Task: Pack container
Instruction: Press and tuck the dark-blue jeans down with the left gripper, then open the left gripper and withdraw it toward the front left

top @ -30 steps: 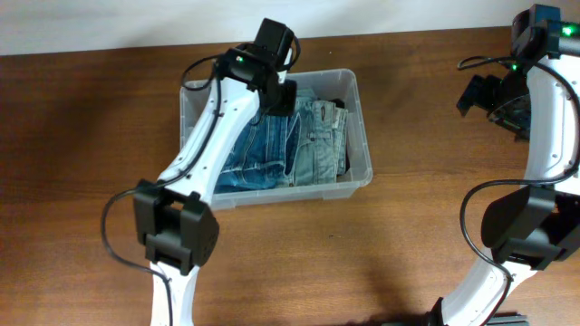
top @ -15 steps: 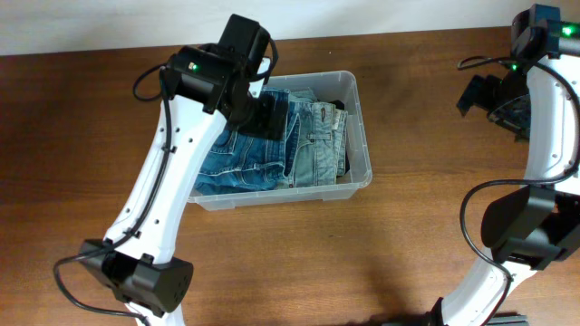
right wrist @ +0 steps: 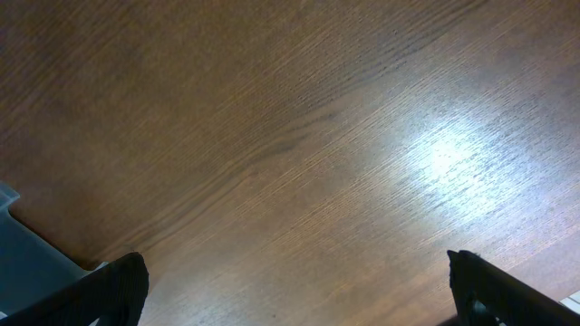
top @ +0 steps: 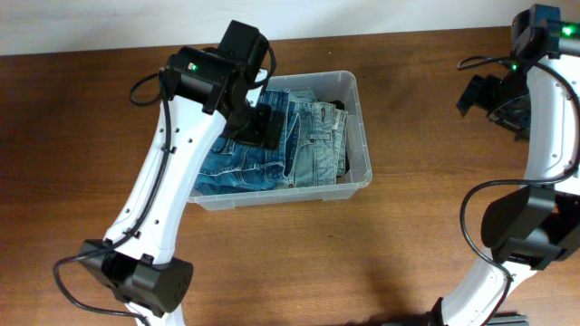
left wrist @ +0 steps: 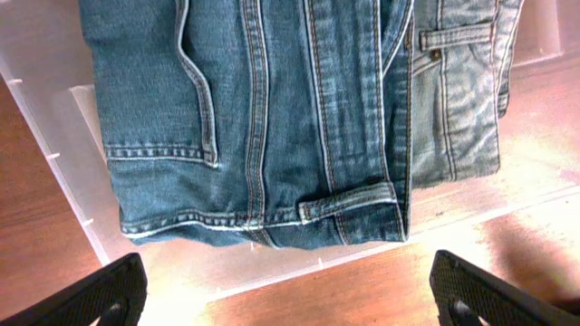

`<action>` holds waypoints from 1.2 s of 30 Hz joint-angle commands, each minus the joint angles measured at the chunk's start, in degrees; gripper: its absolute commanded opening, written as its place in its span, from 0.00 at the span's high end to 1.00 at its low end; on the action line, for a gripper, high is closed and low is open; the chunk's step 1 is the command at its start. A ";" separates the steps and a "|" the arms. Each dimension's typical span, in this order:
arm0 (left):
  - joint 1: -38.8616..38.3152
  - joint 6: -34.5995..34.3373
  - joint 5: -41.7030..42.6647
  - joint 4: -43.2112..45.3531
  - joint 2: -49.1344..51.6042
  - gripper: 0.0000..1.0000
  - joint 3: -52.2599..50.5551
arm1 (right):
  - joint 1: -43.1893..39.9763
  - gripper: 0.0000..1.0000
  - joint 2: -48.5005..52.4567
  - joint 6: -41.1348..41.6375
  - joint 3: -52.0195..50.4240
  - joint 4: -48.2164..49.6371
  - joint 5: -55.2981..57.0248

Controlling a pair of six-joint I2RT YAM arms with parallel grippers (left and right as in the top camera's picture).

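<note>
Clear container (top: 281, 196) (jeans (top: 313, 145) inside) lies beneath the spread-apart left end effector (left wrist: 290, 290).

left arm (top: 168, 195): stretched from near left toward far middle, elbow bent, wrist tipped downward | left end effector (top: 260, 127): facing down, fingers (left wrist: 95, 292) spread wide, gripping nothing | right arm (top: 548, 118): raised along far right edge, folded back | right end effector (top: 492, 95): facing down, fingers (right wrist: 100, 288) spread wide, empty
</note>
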 commanded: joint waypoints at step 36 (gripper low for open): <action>-1.79 16.87 -1.88 13.70 -25.51 0.00 -21.94 | -0.15 0.01 0.11 0.70 -0.13 -0.09 0.09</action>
